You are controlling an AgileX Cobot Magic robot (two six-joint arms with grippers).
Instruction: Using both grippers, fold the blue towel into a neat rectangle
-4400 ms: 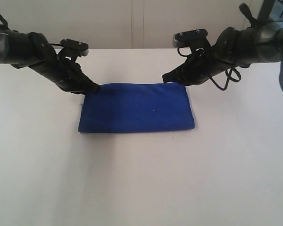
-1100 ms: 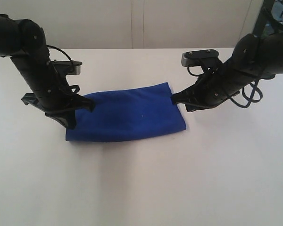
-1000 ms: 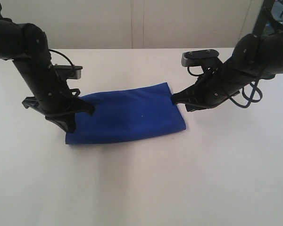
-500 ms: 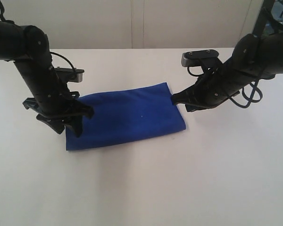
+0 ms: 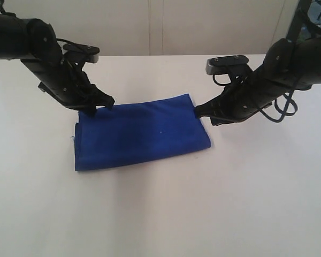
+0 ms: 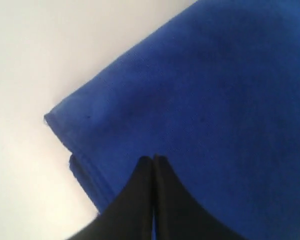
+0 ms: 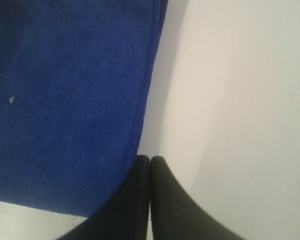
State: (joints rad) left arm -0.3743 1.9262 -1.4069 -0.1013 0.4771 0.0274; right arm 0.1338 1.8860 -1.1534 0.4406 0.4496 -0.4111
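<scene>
The blue towel (image 5: pixel 144 134) lies folded in a rough rectangle on the white table (image 5: pixel 166 214), tilted a little, with its left end nearer to me. My left gripper (image 5: pixel 108 101) sits at the towel's far left corner. In the left wrist view this gripper (image 6: pixel 153 158) is shut, its tips over the towel (image 6: pixel 215 90), and no cloth shows between them. My right gripper (image 5: pixel 198 112) rests at the towel's right edge. In the right wrist view it (image 7: pixel 150 159) is shut, just beside the hem of the towel (image 7: pixel 65 100).
Bare white tabletop surrounds the towel, with a pale wall (image 5: pixel 150 27) behind the far edge. A loose cable loop (image 5: pixel 281 110) hangs from the right arm. A thread end (image 5: pixel 73 137) sticks out at the towel's left edge.
My left arm has swung from the towel's near left corner to its far left corner. The towel's left end now lies flat and uncovered. The right arm has moved nearer to me, to the towel's right edge.
</scene>
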